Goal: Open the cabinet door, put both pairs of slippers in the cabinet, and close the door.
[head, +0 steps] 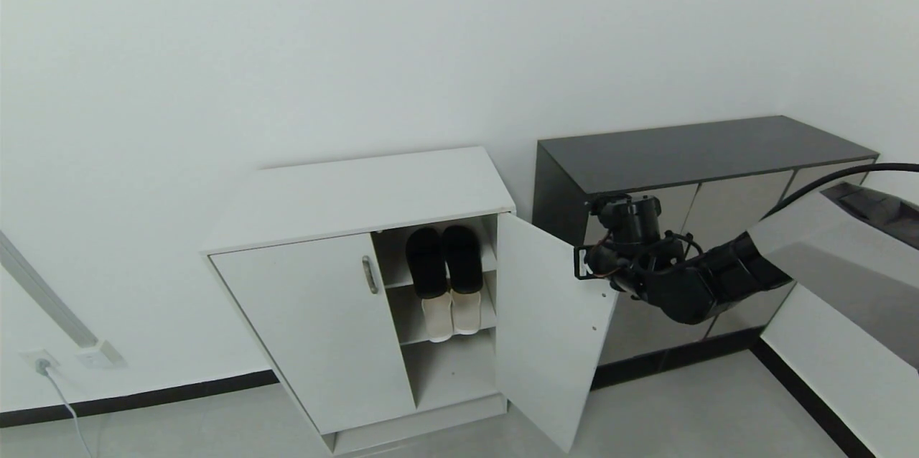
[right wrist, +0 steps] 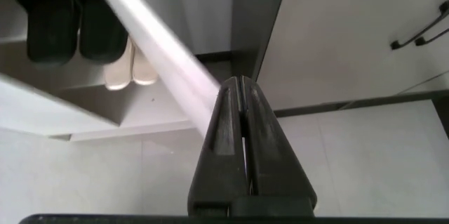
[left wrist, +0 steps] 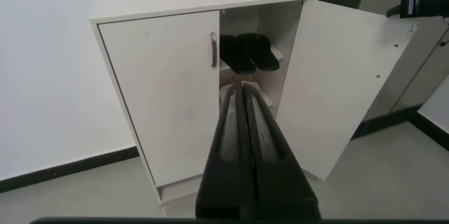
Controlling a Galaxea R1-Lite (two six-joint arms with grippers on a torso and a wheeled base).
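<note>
Head view: black slippers [head: 445, 260] above white slippers [head: 452, 314] on cabinet [head: 359, 192] shelves, door [head: 553, 329] open, right pincer [head: 580, 262] clenched empty at its free edge; likely best pushed flat and steadily along the hinge arc until flush.

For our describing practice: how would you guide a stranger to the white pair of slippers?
Find the white cabinet against the wall, its right door open. Inside, the white slippers sit one shelf below the black slippers, pale where those are dark.
</note>
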